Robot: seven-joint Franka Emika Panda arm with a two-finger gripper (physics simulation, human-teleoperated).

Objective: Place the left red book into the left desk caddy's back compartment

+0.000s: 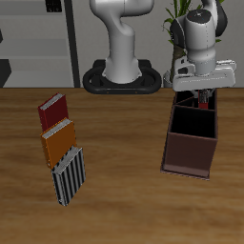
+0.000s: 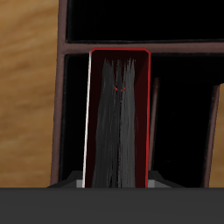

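In the exterior view the tool (image 1: 202, 92) hangs over the back end of the left desk caddy (image 1: 190, 143), which stands on the worktop (image 1: 124, 200) toward its back edge, and a sliver of the left red book (image 1: 202, 97) shows under it, while a maroon book (image 1: 53, 111), an orange book (image 1: 58, 142) and a striped book (image 1: 69, 175) lie in a row close together. In the wrist view the tool pinches the red book upright by its edge, its pale page edge facing the camera, hanging over a dark slot of the caddy beside a thin partition (image 2: 210, 131).

Well away from the fingers we see three books in a row on the wooden surface (image 1: 124, 191) — maroon book (image 1: 52, 111), orange book (image 1: 58, 142), striped grey book (image 1: 68, 175) — close together.
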